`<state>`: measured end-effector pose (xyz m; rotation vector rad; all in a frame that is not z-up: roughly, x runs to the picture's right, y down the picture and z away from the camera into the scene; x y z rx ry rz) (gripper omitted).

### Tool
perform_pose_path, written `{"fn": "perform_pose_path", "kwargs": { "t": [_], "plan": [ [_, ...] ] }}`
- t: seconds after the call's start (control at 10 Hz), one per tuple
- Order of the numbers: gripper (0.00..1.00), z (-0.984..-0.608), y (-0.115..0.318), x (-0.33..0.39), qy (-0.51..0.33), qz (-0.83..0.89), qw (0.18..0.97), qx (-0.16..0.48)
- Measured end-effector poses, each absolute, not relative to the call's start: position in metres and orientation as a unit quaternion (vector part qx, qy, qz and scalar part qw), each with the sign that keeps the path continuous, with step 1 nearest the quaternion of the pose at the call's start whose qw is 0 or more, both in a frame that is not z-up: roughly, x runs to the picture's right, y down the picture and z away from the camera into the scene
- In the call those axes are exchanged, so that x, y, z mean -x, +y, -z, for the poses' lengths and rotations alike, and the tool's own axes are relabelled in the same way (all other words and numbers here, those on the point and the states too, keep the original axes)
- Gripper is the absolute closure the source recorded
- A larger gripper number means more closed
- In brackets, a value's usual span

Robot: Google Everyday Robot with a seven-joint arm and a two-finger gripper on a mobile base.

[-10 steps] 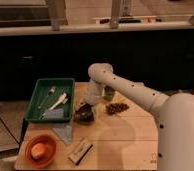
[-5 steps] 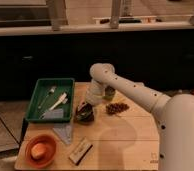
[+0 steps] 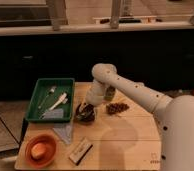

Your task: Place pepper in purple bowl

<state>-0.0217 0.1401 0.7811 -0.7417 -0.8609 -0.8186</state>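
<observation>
The purple bowl (image 3: 85, 115) stands on the wooden table (image 3: 125, 140) just right of the green tray. My gripper (image 3: 87, 106) points down from the white arm (image 3: 130, 90) and sits right over the bowl, at or just inside its rim. It hides most of the bowl's inside. I cannot make out the pepper; it may be hidden by the gripper or by the dark bowl.
A green rectangular tray (image 3: 36, 106) with utensils lies at the left. A dark green cup (image 3: 110, 93) and a brown cluster (image 3: 117, 107) sit right of the bowl. An orange bowl (image 3: 40, 150), a grey cloth (image 3: 65, 131) and a small box (image 3: 81, 150) lie near the front edge.
The gripper has barely moved and is still over the purple bowl. Nothing else on the table has moved.
</observation>
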Motion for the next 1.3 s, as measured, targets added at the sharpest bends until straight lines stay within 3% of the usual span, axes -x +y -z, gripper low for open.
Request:
{"fn": "perform_pose_path", "kwargs": {
  "t": [0.3,1.3],
  "plan": [
    [0.2,-0.7819,0.1399,0.0207,-0.396,0.372,0.767,0.34],
    [0.2,-0.7821,0.1399,0.0209,-0.396,0.372,0.768,0.34]
  ]
}}
